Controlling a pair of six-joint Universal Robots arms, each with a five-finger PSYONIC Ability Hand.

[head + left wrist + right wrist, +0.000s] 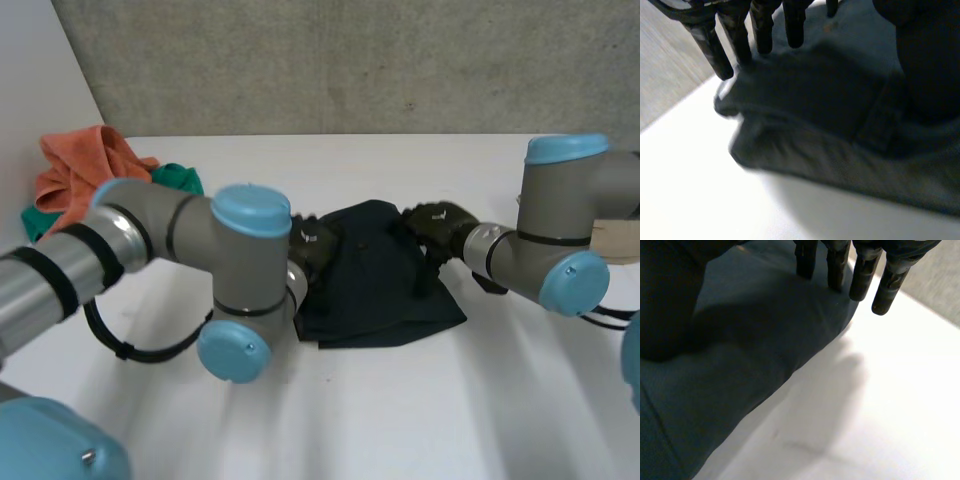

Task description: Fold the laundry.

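A dark navy garment lies folded on the white table, between my two hands. My left hand rests at the garment's left edge with its fingers straight over the dark cloth, holding nothing. My right hand is over the garment's upper right part, with its fingers straight at the edge of the cloth and its thumb spread apart above the fabric.
An orange cloth and a green cloth lie piled at the table's back left, next to the wall. Bare white table surface stretches in front of the garment and to the back right.
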